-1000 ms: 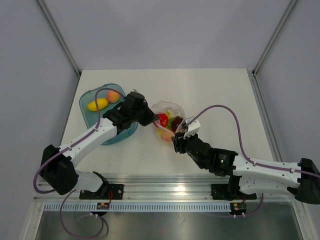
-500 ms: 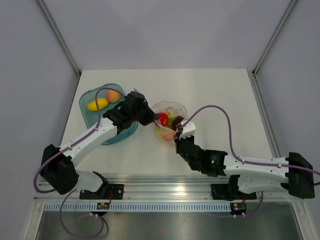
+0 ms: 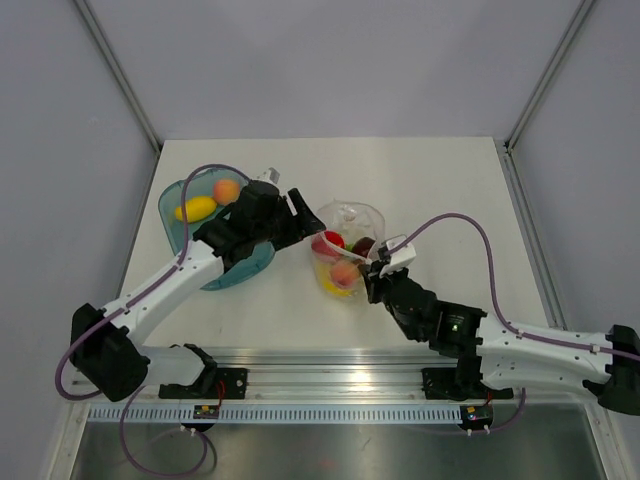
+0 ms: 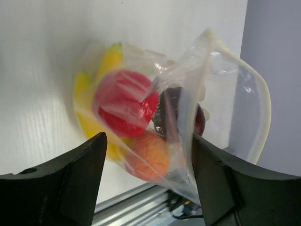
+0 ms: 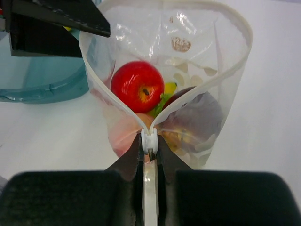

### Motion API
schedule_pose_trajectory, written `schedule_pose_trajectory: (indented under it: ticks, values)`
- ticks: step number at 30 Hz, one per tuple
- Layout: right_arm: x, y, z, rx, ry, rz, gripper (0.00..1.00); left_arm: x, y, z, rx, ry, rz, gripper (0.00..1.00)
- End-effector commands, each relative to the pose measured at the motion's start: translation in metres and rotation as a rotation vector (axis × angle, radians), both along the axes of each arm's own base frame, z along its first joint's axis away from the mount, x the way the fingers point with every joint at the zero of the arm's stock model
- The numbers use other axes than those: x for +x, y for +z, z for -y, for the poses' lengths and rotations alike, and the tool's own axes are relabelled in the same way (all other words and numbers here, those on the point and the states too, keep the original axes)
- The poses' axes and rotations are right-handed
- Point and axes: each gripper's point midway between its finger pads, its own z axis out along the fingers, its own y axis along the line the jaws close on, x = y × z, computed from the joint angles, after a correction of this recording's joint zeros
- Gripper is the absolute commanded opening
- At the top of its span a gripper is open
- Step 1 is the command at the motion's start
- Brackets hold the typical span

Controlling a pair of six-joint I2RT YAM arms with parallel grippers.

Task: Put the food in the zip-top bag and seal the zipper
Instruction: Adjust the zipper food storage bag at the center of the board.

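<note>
The clear zip-top bag (image 3: 352, 218) stands on the table with its mouth wide open. Inside it are a red apple (image 5: 138, 85), a peach (image 4: 148, 157), a dark plum (image 4: 171, 110) and a yellow banana bunch (image 4: 109, 59). My right gripper (image 5: 149, 153) is shut on the white slider of the zipper (image 5: 149, 140) at the bag's near corner. My left gripper (image 3: 303, 222) is open at the bag's left side. In the left wrist view its fingers stand wide apart, with the bag's lower part between them.
A teal translucent tray (image 3: 180, 235) lies left of the bag, partly under my left arm. It holds a yellow lemon-like piece (image 3: 197, 208) and a second peach (image 3: 226, 190). Bare white table stretches behind and to the right of the bag.
My left gripper has opened and let go of the bag's left edge. My right gripper shut on the zipper slider and drew it right. The bag shifted right and its mouth spread.
</note>
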Motion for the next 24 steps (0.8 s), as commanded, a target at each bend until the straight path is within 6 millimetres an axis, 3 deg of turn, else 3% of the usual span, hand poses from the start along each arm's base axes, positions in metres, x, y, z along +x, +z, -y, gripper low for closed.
schedule_pose_trajectory:
  ticks: [1, 2, 3, 8, 12, 16, 20, 24]
  values:
    - [-0.007, 0.024, 0.011, 0.044, 0.083, 0.045, 0.00, 0.002, 0.083, 0.008, 0.020, -0.249, 0.389, 0.69]
    - [-0.011, 0.024, 0.012, 0.030, 0.115, 0.050, 0.00, 0.001, 0.099, 0.012, 0.061, -0.340, 0.495, 0.68]
    - [-0.012, 0.025, 0.015, 0.027, 0.123, 0.057, 0.00, -0.008, 0.105, 0.019, 0.052, -0.430, 0.529, 0.64]
    - [-0.019, 0.025, 0.030, -0.007, 0.133, 0.042, 0.00, -0.047, 0.136, 0.038, 0.052, -0.766, 0.821, 0.65]
    - [-0.021, 0.021, 0.032, -0.028, 0.136, 0.022, 0.00, -0.087, 0.136, 0.052, 0.022, -0.991, 0.938, 0.66]
    - [-0.020, 0.018, 0.030, -0.035, 0.139, 0.016, 0.00, -0.109, 0.109, 0.062, 0.076, -1.150, 0.884, 0.67]
    - [-0.019, 0.015, 0.028, -0.045, 0.141, 0.011, 0.00, -0.123, 0.060, 0.079, 0.201, -1.301, 0.755, 0.68]
    - [-0.017, 0.014, 0.031, -0.052, 0.131, 0.007, 0.00, -0.117, 0.027, 0.078, 0.324, -1.331, 0.673, 0.62]
